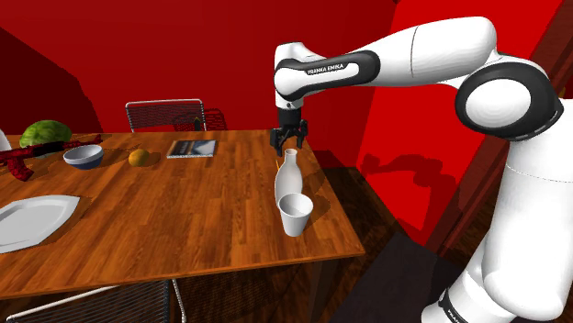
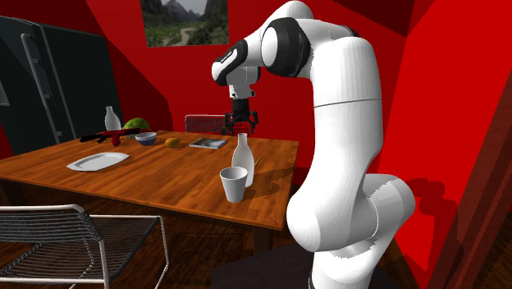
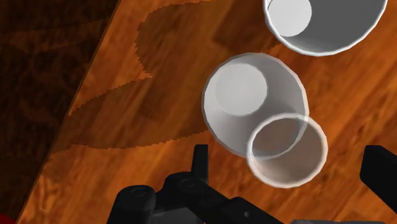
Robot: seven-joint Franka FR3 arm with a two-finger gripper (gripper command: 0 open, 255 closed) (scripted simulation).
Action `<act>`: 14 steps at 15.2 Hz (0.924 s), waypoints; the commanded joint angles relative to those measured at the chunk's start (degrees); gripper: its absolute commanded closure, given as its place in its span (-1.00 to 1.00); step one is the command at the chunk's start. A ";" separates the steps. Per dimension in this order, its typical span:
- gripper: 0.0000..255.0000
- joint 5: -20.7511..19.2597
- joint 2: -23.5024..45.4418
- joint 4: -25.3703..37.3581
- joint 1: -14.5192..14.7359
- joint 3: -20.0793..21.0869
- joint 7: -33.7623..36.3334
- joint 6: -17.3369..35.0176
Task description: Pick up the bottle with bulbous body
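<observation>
Your wide-open claw (image 1: 288,144) hovers over the white bottle (image 1: 287,182) at the table (image 1: 184,206) edge; probably slippery and breakable, so grip its neck.

- Shoulder view: high beside the arm (image 1: 413,55), looking down across the table (image 1: 184,220); arm enters upper right.
- Second exterior view: lower, off the table's corner, arm close at frame right.
- Wrist view: close, straight down on the bottle (image 3: 235,108) and cup (image 3: 324,25), which all three views share.
</observation>
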 commanded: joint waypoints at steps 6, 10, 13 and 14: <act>1.00 -0.06 0.51 -2.80 -0.01 -0.01 0.06 3.34; 1.00 -0.06 0.55 -2.78 -0.01 -0.02 0.05 3.36; 1.00 -0.06 0.57 -2.72 -0.01 -0.02 0.05 3.32; 1.00 -0.06 0.55 -2.74 -0.01 -0.02 0.05 3.32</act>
